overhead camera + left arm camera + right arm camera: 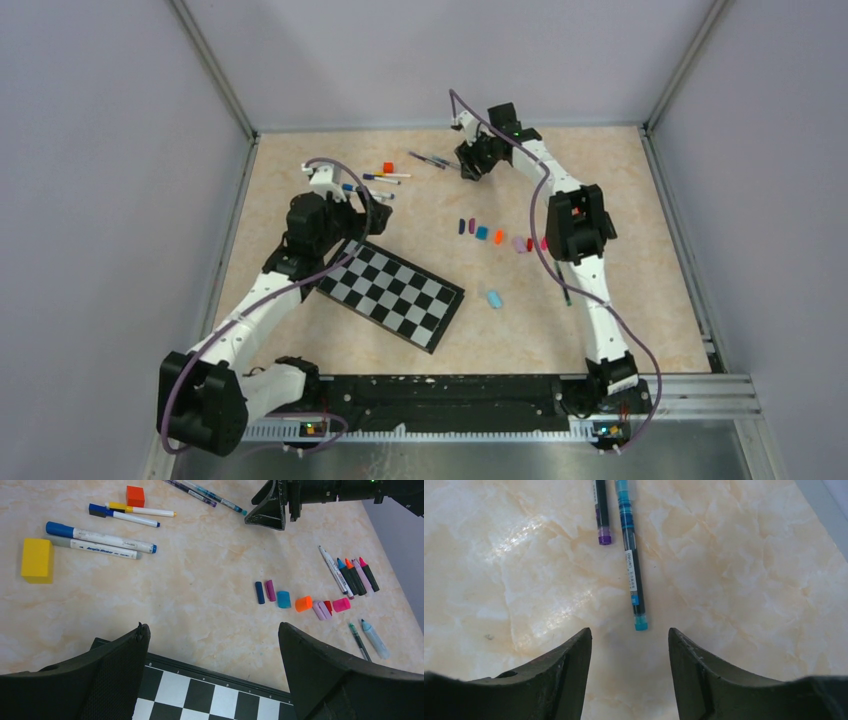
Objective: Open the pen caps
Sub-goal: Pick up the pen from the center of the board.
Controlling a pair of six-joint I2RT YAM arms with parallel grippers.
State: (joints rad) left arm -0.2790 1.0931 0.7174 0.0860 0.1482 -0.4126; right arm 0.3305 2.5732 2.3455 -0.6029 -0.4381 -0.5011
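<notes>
Hovering near the desk's far edge, the right gripper (629,632) stands parted and empty. The teal pen (630,565) lies just ahead of it, long axis running straight away from the gap, its cap (622,495) seemingly at the far end. The left gripper (214,627), spread wide and empty, sits well apart.

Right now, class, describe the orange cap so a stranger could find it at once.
Start at the checkered board. Between it and the right arm lies a row of loose caps. The orange cap sits mid-row, between a teal cap and a lilac cap, the only orange one there.
</notes>
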